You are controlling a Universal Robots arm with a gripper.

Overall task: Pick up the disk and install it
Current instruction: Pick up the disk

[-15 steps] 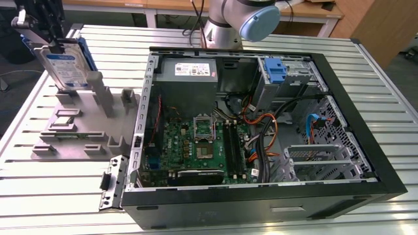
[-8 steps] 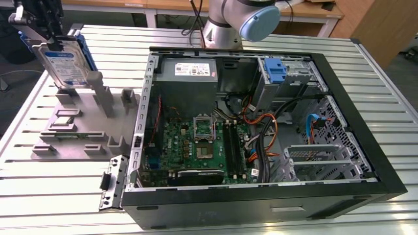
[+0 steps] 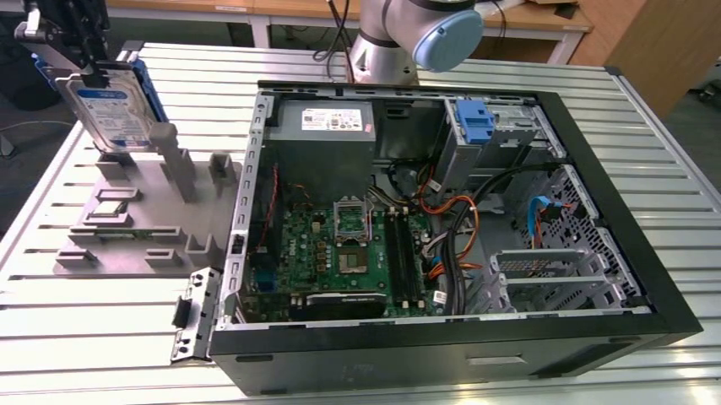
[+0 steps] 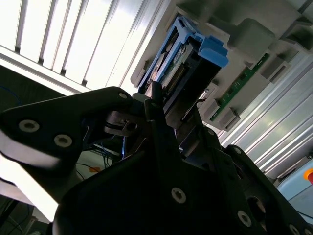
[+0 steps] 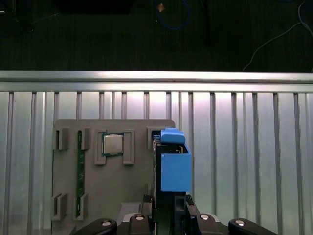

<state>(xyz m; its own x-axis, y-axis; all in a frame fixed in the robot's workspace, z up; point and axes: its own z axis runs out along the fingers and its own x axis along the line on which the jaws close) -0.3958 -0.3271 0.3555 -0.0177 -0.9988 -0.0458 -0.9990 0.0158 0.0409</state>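
We see a slatted metal table (image 3: 67,337) spanning the whole exterior view. An open black computer case (image 3: 451,354) lies on it and takes up the centre and right of that frame. Its green circuit board (image 3: 338,253) faces up at lower centre, and a grey power supply (image 3: 327,118) sits above the board. The arm (image 3: 389,34) rises at top centre, behind the case.

Left of the case, a grey tray (image 3: 124,245) with upright posts and slots rests on the table. The disk (image 3: 113,114) stands upright in the upper left of the exterior view, over the far end of this tray and well apart from the case. Its labelled face is toward the camera and blue plastic runs along its edges. Its lower edge is level with the tray's posts, and we cannot tell whether it is clear of its slot.

The gripper (image 3: 90,72) is clamped on the disk's upper end, 1 finger on each face. In the first wrist view the disk shows edge-on as a blue strip between the 2 fingers.

1 upright blue bracket (image 3: 475,126) sits in the metal cage at the case's upper right. 1 square chip (image 3: 110,209) lies in a tray pocket, and 1 green memory stick (image 5: 79,171) stands in a slot beside it.
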